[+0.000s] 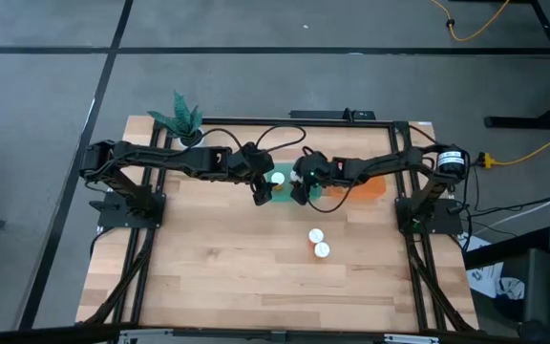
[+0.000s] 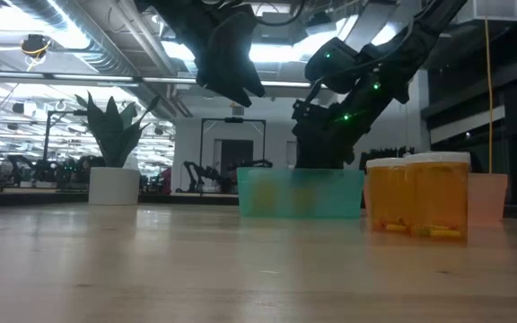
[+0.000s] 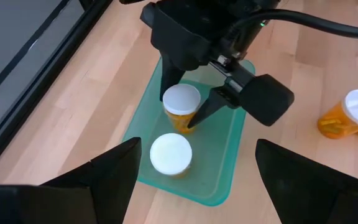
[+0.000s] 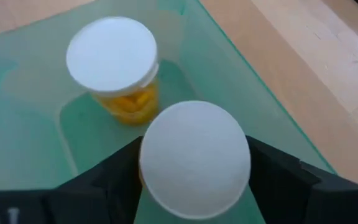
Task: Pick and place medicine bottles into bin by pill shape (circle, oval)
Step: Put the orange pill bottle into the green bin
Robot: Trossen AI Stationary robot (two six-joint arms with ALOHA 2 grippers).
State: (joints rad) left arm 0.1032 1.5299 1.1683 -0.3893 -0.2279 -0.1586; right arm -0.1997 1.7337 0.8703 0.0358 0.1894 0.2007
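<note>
We see a translucent green bin holding two amber bottles with white caps, one between the right gripper's black fingers. Pale wood-grain table, an orange bin beyond.

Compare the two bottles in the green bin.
One bottle sits between the right gripper's fingers; the other bottle stands free, untouched. The first is farther from the left gripper, the second nearer it. Both stand upright in the green bin, amber with white caps.
</note>
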